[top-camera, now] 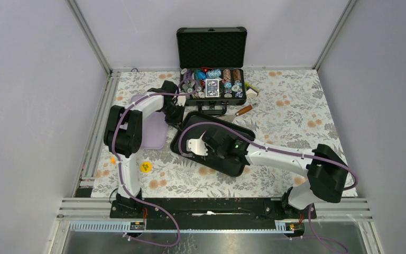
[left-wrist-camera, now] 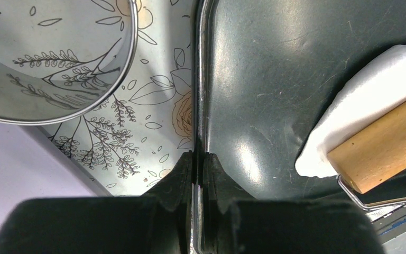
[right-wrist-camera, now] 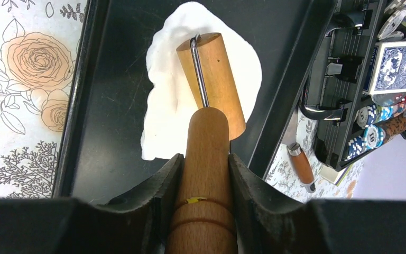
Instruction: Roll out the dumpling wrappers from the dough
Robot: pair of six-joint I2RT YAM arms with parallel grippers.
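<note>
While my left gripper (left-wrist-camera: 196, 159) pinches the rim of the dark metal tray (left-wrist-camera: 254, 79), my right gripper (right-wrist-camera: 206, 159) clamps a wooden rolling pin (right-wrist-camera: 211, 79). Just ahead, its roller rests on flat white dough (right-wrist-camera: 164, 106).

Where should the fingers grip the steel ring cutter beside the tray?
On the steel ring cutter, pinch the thin wall, one finger inside, one outside, coming down from above. It seems to sit open side up on the floral cloth, so the rim is exposed and the hollow admits a finger.

Roller (right-wrist-camera: 224, 84) on dough (right-wrist-camera: 164, 106), dough in tray (right-wrist-camera: 111, 106), ring (left-wrist-camera: 58, 90) seemingly beside tray's rim
</note>
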